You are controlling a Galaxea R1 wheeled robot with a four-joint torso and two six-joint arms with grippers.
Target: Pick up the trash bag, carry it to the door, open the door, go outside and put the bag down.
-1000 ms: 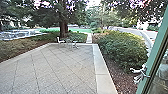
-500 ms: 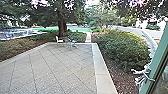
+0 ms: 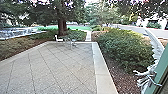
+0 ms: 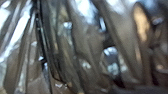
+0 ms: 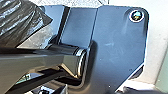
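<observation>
- Trash bag (image 5: 21, 22), dark, glossy: near the robot's base plate (image 5: 117, 42); its creased film also lies close before the left wrist camera. Presumably carried on that side, leaving the right free for the door.
- Left gripper, right gripper: state of each cannot be told, nor the bag's exact place against either grip.
- Door (image 3: 160, 75), green edge: 2 o'clock, seemingly open for passage.
- Paving (image 3: 57, 67): 12 o'clock, likely ground for setting down.
- Shrub (image 3: 125, 47): 1 o'clock.
</observation>
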